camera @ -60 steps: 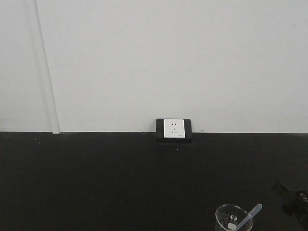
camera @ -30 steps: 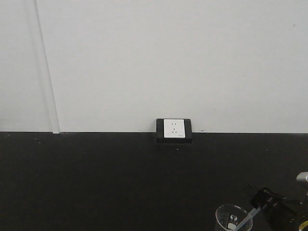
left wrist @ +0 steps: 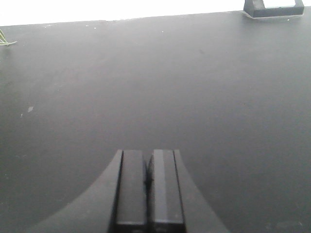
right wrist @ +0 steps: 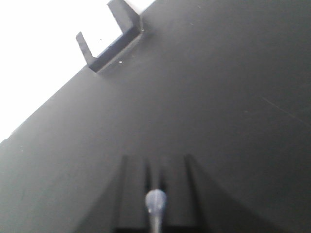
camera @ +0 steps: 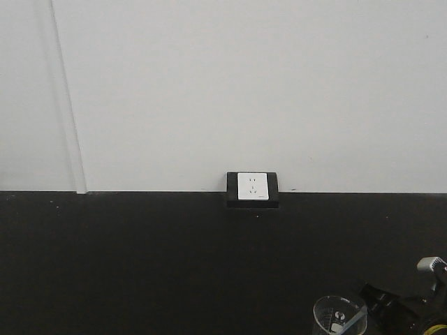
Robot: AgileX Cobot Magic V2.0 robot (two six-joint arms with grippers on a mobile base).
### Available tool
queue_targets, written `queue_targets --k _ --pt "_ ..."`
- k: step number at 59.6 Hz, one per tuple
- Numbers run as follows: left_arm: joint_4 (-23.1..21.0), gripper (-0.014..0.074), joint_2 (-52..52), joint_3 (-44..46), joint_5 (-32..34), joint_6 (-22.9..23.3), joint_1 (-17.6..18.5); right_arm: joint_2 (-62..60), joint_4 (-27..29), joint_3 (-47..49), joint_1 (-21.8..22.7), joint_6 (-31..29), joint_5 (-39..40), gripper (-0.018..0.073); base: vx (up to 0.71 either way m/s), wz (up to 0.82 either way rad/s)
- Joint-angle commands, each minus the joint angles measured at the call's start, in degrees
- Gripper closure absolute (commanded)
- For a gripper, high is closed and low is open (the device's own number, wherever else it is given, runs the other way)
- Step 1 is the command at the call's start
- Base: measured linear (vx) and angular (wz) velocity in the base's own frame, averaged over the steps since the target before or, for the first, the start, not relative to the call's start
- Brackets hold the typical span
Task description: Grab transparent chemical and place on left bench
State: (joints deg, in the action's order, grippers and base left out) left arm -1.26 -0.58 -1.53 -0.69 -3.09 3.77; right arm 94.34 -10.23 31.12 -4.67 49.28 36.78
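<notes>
The transparent chemical, a slim clear dropper pipette point(camera: 354, 323), leans in a clear glass beaker point(camera: 330, 315) at the bottom right of the front view. My right gripper point(camera: 376, 294) covers its bulb end there. In the right wrist view the rounded bulb point(right wrist: 155, 200) sits between the narrow-set jaws of my right gripper point(right wrist: 154, 164), which are shut on it. My left gripper point(left wrist: 147, 162) is shut and empty above the bare black countertop point(left wrist: 146, 87). The left bench with white bins is out of view.
This black countertop point(camera: 140, 265) runs to a white wall with a white wall socket in a black frame point(camera: 252, 187). The socket frame also shows in the left wrist view point(left wrist: 272, 8) and the right wrist view point(right wrist: 114, 41).
My right gripper came in from the far right edge to the pipette's bulb, then settled slightly lower over it. The beaker has not moved.
</notes>
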Motion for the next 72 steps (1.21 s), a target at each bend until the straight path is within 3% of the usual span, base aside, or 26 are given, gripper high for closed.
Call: queue_targets --k 1,12,21,28,33,43,50,72 --pt "0.0 0.06 -1.1 -0.9 4.5 0.4 0.1 -1.9 -0.7 1.5 0.2 -0.9 6.4 0.0573 0.0 0.0" --pt "0.0 0.06 -1.1 -0.9 4.5 0.4 0.1 -3.5 -0.7 1.5 0.2 -4.4 8.1 0.0562 0.0 0.0" --pt "0.0 0.06 -1.1 -0.9 4.5 0.4 0.1 -9.4 -0.9 1.5 0.2 -15.2 7.0 0.0562 0.0 0.0" --pt "0.0 0.06 -1.1 -0.9 4.5 0.4 0.1 -17.0 -2.3 1.5 0.2 -24.0 0.8 0.0562 0.0 0.0" --pt "0.0 0.06 -1.1 -0.9 4.5 0.4 0.1 -22.5 -5.0 1.5 0.2 -27.0 -5.7 0.0562 0.0 0.0" --pt "0.0 0.06 -1.1 -0.9 4.5 0.4 0.1 -33.6 -11.2 1.5 0.1 -26.9 -22.0 0.0562 0.0 0.0" --pt "0.0 0.06 -1.1 -0.9 4.5 0.4 0.1 -40.1 -11.3 1.4 0.1 -26.8 -31.1 0.0562 0.0 0.0" --pt "0.0 0.06 -1.1 -0.9 4.5 0.4 0.1 -55.0 -10.6 1.3 0.1 -27.8 -44.6 0.056 0.0 0.0"
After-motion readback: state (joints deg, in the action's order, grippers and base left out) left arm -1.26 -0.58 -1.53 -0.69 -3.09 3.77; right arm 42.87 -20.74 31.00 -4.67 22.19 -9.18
